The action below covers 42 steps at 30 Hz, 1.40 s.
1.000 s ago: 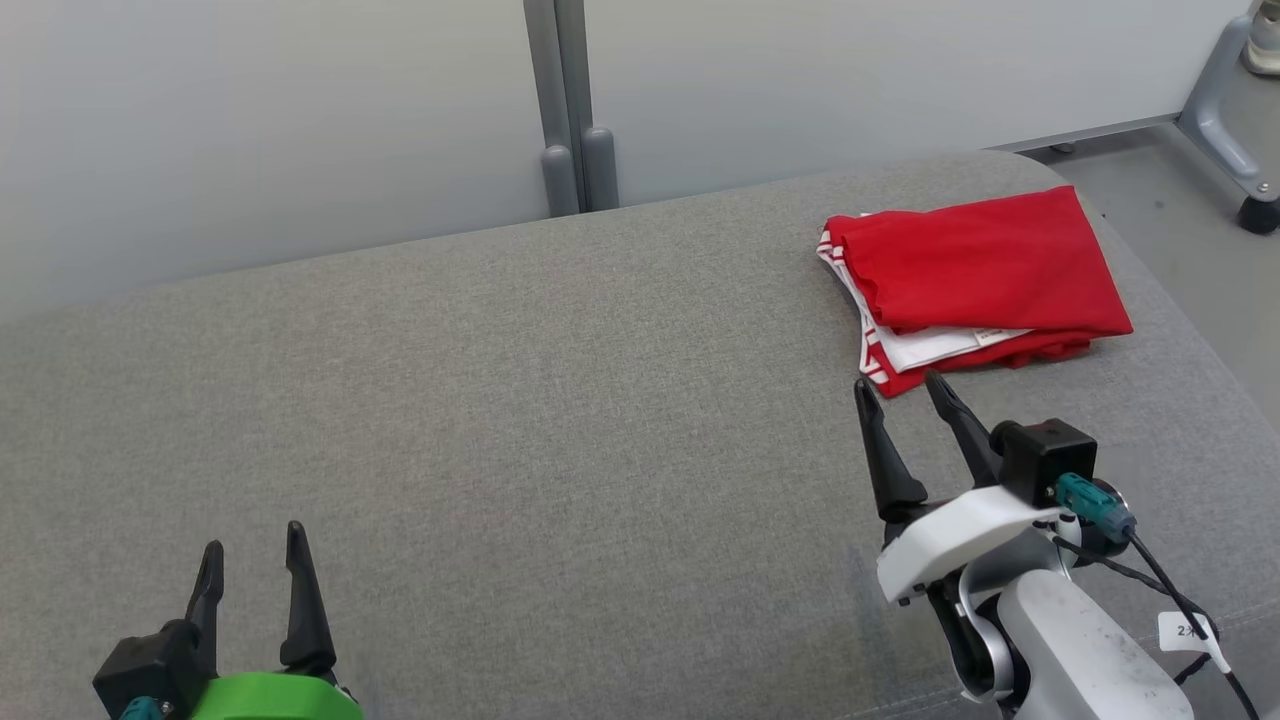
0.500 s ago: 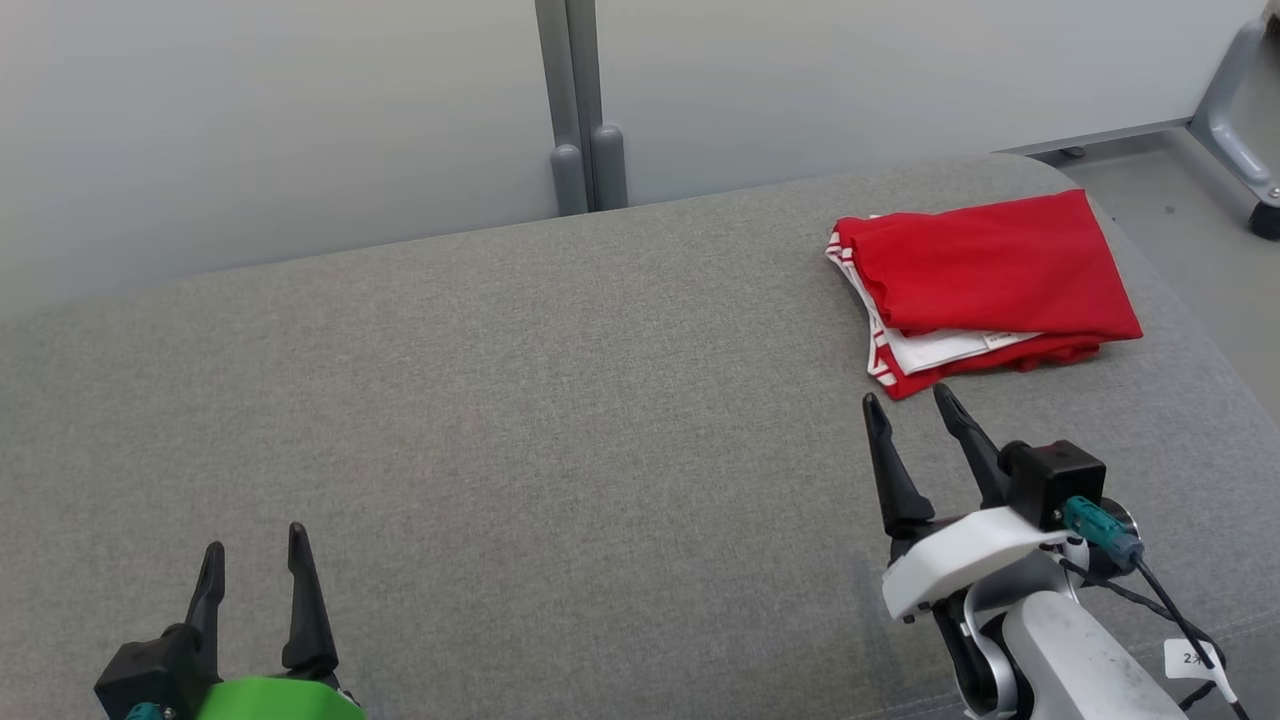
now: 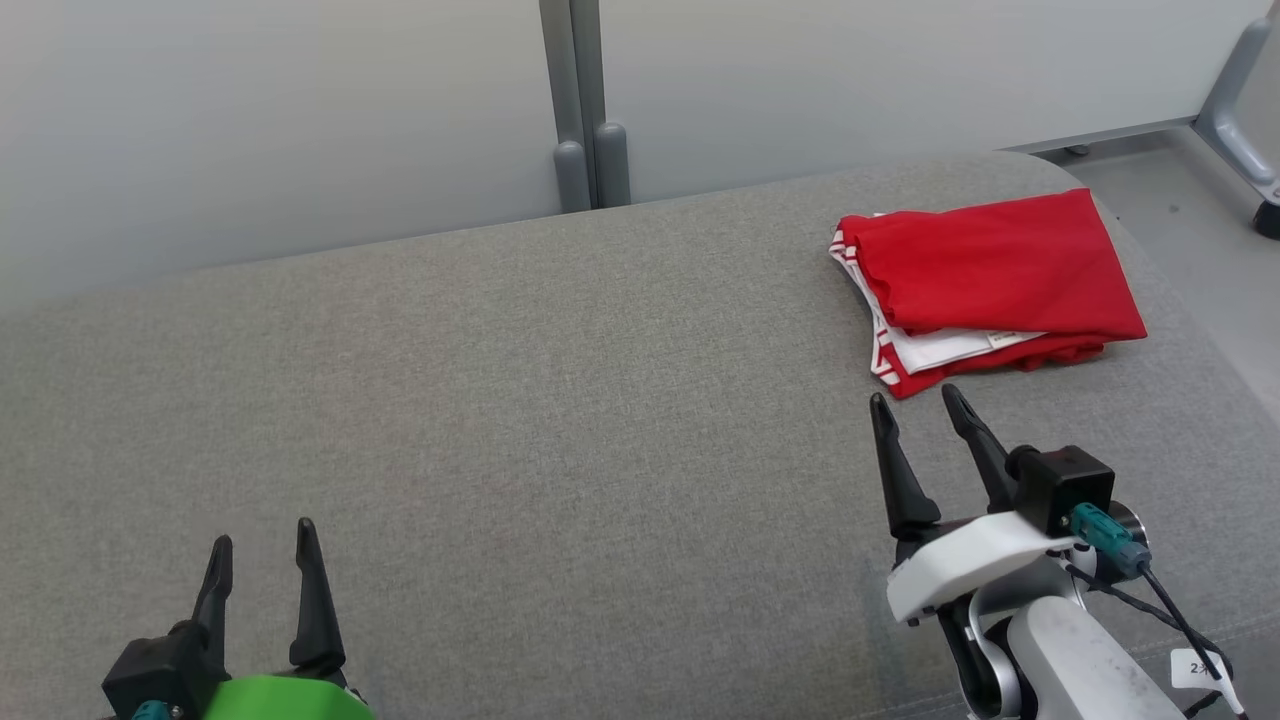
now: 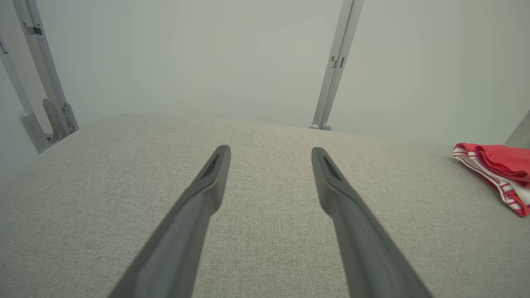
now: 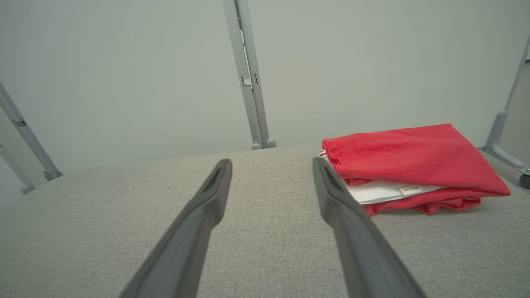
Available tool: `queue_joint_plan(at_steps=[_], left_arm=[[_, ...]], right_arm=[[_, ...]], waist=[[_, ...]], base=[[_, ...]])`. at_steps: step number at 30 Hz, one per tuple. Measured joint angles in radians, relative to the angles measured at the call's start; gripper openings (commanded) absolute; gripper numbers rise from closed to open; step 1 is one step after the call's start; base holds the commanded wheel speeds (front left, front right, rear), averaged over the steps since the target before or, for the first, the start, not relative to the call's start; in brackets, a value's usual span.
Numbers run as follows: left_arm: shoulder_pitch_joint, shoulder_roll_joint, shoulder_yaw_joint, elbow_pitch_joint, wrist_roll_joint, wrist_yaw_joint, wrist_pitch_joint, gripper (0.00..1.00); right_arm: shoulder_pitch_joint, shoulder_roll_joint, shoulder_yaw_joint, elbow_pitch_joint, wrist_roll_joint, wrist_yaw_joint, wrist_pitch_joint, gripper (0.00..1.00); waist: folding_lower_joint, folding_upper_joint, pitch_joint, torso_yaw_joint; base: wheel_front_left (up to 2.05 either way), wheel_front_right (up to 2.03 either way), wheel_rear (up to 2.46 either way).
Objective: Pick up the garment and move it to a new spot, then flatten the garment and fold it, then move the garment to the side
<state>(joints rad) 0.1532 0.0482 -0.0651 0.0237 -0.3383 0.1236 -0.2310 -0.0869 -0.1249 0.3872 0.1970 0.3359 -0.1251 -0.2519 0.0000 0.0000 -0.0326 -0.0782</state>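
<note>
Folded red garment [image 3: 990, 275], far-right on cushion

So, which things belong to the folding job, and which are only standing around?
Job: folded red-and-white cloth garment; grey fabric cushion; left tool and right tool, both open.
Standing around: grey metal post; pale wall panels; grey frame leg.

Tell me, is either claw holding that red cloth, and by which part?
Nothing is held: left claw and right claw stand open, empty; the red garment lies folded on the cushion.
</note>
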Motion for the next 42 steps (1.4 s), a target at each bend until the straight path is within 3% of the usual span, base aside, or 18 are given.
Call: queue_joint_plan(at_steps=[1,11,42], left_arm=[[0.0,0.0,-0.001,0.002,0.0,0.0,0.0,0.0],[0.002,-0.01,-0.011,0.043,-0.039,-0.005,0.011,0.0],[-0.01,-0.009,0.018,0.069,-0.453,-0.063,0.098,0.0]], right_arm=[[0.002,0.001,0.0,0.001,-0.002,0.0,0.0,0.0],[0.058,0.007,-0.003,0.034,0.04,0.013,0.003,0.0],[0.058,0.025,-0.142,0.02,0.454,0.075,0.096,0.0]], waist=[[0.0,0.0,0.0,0.0],[0.0,0.0,0.003,0.004],[0.0,0.0,0.015,0.028]], base=[[0.0,0.0,0.0],[0.0,0.0,0.0],[0.0,0.0,0.0]])
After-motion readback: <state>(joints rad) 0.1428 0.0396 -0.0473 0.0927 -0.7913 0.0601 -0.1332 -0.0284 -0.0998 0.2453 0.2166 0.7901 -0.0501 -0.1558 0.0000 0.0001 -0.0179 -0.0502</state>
